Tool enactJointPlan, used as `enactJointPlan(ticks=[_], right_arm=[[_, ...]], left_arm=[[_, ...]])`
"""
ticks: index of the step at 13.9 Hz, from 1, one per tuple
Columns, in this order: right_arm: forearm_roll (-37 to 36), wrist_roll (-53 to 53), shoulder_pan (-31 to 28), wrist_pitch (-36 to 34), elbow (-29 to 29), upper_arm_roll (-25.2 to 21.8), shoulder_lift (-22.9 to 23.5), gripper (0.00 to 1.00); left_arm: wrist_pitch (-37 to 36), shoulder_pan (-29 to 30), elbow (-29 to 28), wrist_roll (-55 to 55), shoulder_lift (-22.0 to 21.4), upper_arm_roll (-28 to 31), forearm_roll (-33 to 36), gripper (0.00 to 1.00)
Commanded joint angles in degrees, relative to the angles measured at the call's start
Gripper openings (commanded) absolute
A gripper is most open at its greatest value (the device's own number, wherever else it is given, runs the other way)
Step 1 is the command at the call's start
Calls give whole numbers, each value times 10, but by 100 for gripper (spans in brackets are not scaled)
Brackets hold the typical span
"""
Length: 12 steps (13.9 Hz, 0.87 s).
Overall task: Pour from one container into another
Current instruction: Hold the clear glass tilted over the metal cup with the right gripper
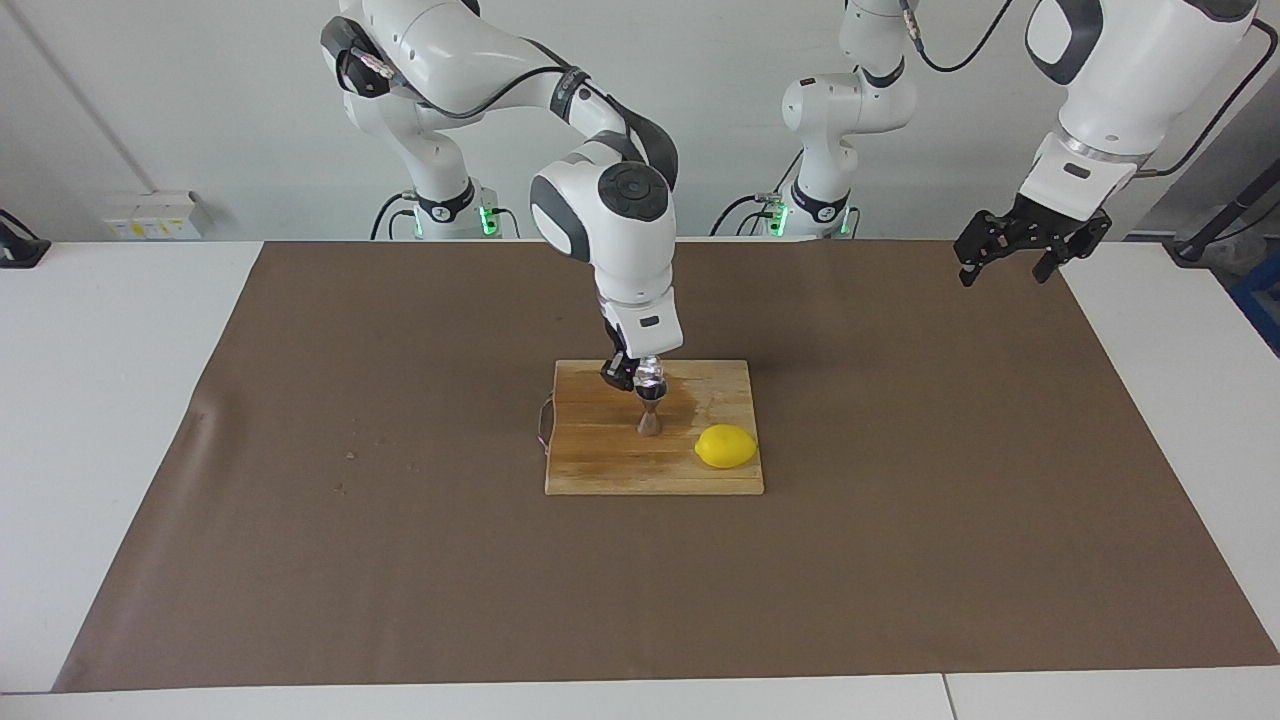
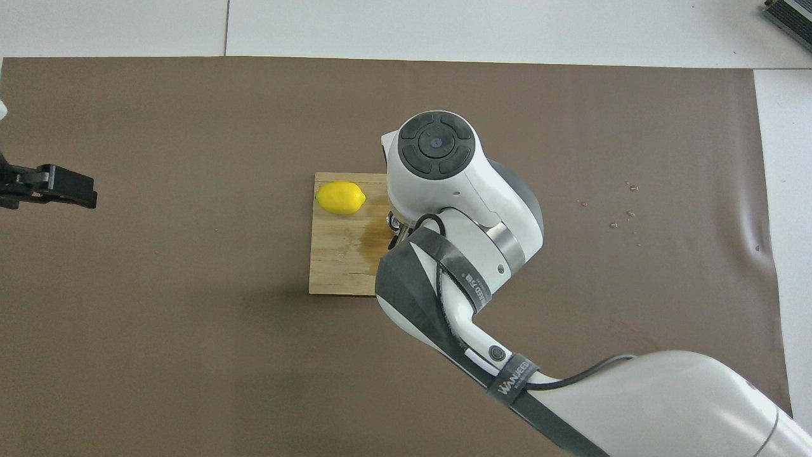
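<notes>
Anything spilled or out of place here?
Yes. A dark wet patch stains the board beside the jigger, nearer the robots than the lemon. It looks like spilled liquid. Small specks dot the brown mat.

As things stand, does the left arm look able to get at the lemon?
Probably yes. The lemon lies uncovered on the board's corner toward the left arm's end; the open left gripper waits above the mat, and the right gripper holds the cup over the jigger beside it.
</notes>
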Motion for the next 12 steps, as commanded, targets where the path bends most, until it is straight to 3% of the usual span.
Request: enactJointPlan(ticks=[1, 12], right_arm=[[-18, -8, -4, -17, 25, 14, 17, 0], [-21, -42, -6, -17, 25, 13, 17, 0]], left_arm=[[-4, 3, -11, -5, -13, -1, -2, 100], [-4, 3, -11, -5, -13, -1, -2, 100]])
